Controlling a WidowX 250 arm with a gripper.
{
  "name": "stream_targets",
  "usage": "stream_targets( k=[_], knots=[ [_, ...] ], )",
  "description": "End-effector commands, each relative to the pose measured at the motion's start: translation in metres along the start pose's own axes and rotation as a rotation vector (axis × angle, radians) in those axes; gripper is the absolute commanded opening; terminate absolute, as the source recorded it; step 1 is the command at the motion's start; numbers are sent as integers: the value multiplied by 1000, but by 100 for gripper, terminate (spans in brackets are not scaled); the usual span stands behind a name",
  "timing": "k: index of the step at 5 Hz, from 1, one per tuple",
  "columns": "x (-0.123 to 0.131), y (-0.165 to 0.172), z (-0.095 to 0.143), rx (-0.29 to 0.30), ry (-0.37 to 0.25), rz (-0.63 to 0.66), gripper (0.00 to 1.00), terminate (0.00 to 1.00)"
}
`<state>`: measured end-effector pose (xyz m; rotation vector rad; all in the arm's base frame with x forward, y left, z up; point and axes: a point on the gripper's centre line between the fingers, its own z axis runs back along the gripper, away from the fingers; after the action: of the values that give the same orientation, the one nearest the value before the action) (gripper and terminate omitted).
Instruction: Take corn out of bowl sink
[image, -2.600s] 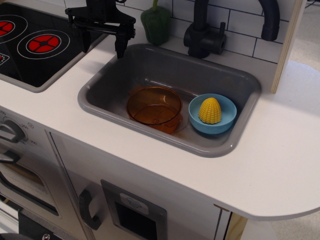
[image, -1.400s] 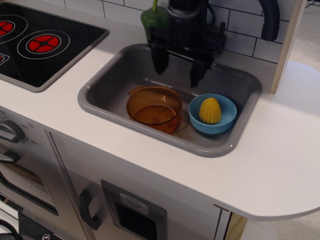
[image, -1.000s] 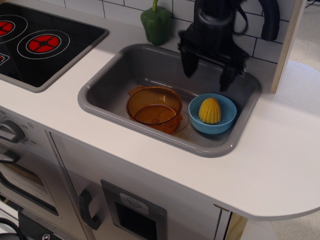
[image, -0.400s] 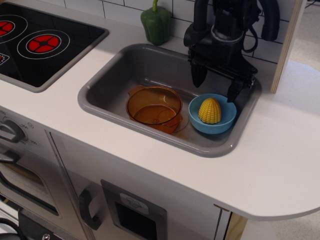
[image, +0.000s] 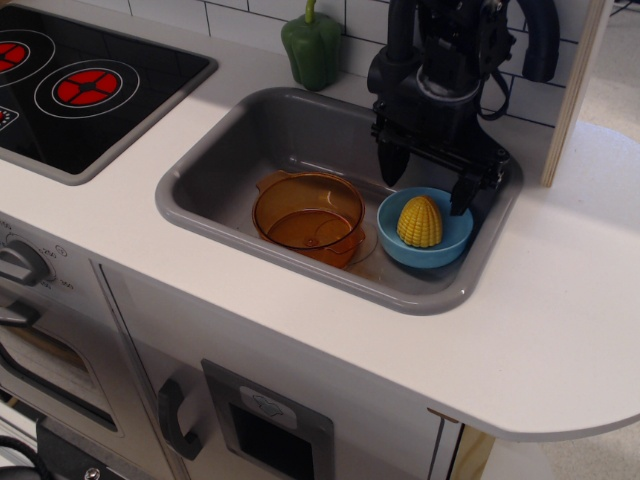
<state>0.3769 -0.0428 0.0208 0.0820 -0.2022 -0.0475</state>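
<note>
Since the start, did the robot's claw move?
Yes. The gripper went from beside the stovetop rightward across the sink, now over the corn, jaws open.

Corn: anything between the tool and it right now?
Nothing visible. The tool hangs open just above and behind the corn, which sits exposed in the bowl. The orange pot lies to the bowl's left in the sink, off the path.

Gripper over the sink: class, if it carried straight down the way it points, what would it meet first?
Most likely the corn in the blue bowl: the open gripper points down with its fingers either side. Depth is uncertain from one view.
</note>
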Motion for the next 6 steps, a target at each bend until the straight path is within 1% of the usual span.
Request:
stream_targets(
  k=[1,2,3,4,5,6],
  knots=[
    [-4,-4,-2,29,-29,-4,100,0],
    [-7,-8,-7,32,-20,-8,100,0],
    [-9,-11,-6,31,-23,-12,100,0],
    [-10,-11,-8,44,-18,-4,0,0],
    [-7,-9,-3,34,-22,11,0,0],
    [3,-4,11,-1,-34,54,0,0]
  ],
)
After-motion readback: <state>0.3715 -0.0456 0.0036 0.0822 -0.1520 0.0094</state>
